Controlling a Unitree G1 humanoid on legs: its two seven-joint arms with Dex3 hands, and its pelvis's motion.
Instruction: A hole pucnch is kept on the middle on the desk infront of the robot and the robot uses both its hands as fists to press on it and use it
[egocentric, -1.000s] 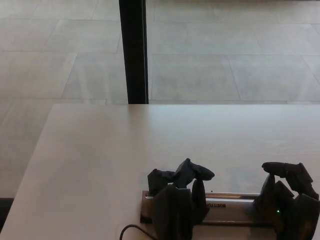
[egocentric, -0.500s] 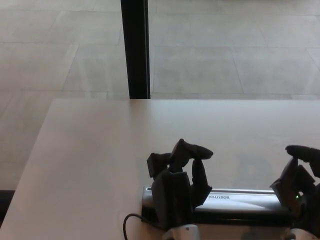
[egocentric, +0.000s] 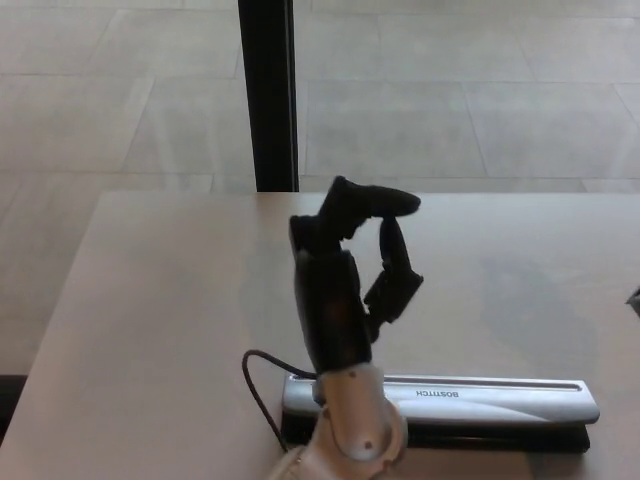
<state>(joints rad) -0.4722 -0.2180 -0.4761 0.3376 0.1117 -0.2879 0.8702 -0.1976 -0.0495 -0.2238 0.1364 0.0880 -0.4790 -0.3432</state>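
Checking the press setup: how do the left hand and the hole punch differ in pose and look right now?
The left hand is raised upright above the desk, while the hole punch lies flat on it. The hand is matte black with curled fingers; the punch is a long silver bar on a dark base. The hand is not pressing the punch.

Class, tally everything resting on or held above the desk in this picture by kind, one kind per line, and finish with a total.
Hole punch: 1
Robot hand, the left hand, raised above the punch: 1
Black cable: 1
Total: 3
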